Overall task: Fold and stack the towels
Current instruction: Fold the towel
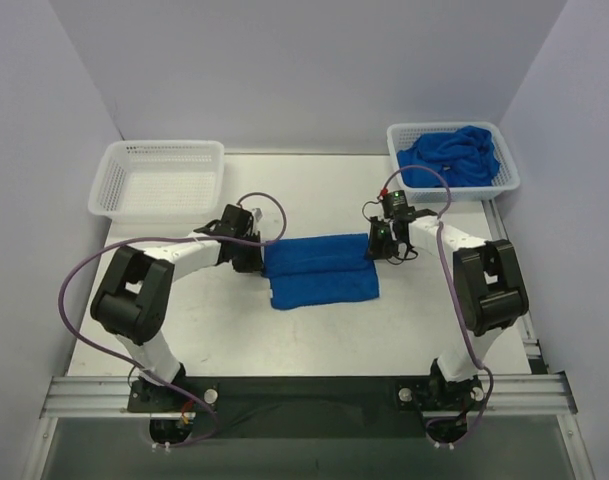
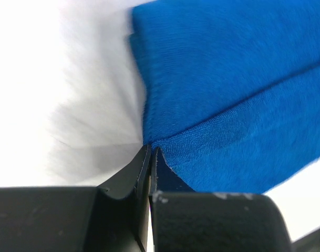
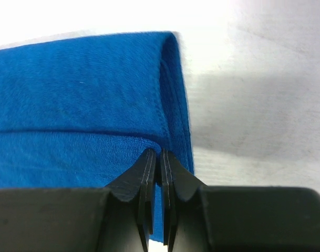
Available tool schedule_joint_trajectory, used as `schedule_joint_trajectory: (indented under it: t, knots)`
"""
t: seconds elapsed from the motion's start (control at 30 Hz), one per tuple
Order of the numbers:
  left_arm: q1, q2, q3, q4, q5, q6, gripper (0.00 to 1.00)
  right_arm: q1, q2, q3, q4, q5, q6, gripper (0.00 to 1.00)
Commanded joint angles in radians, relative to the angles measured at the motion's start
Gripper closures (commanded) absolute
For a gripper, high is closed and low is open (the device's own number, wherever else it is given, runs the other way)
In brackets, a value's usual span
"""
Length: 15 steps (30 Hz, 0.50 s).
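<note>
Top view: you see the folded towel [image 1: 319, 268] at the middle of the table [image 1: 284, 340]. The left gripper [image 1: 256, 252] is at its left end, the right gripper [image 1: 382, 240] at its right. More towels [image 1: 449, 155] are heaped in the far-right basket [image 1: 504, 185].
Left wrist: jaws pinch the towel's edge.
Right wrist: jaws pressed together on its hem.

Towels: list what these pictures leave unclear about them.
- Top external: the arms cover both ends of the folded towel.
- Left wrist: left gripper hides the pinched edge.
- Right wrist: right gripper hides the layers underneath.
- Top external: heap in basket, too tangled to count.
</note>
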State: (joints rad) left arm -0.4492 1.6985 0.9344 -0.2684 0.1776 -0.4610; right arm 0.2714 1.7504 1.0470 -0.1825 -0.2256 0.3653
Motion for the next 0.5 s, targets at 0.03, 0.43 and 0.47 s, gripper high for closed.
schedule_joint_trajectory:
  t: [0.03, 0.43, 0.47]
  knots:
    - [0.089, 0.105, 0.179, -0.06, -0.04, 0.097, 1.0, 0.031, 0.03, 0.051, 0.011, 0.025, 0.087, 1.0]
    - [0.109, 0.089, 0.336, -0.134, -0.024, 0.214, 1.0, 0.019, 0.0, 0.134, -0.008, 0.017, 0.037, 1.0]
    - [0.109, 0.076, 0.325, -0.134, -0.023, 0.216, 1.0, 0.015, -0.003, 0.151, -0.018, 0.017, 0.032, 1.0]
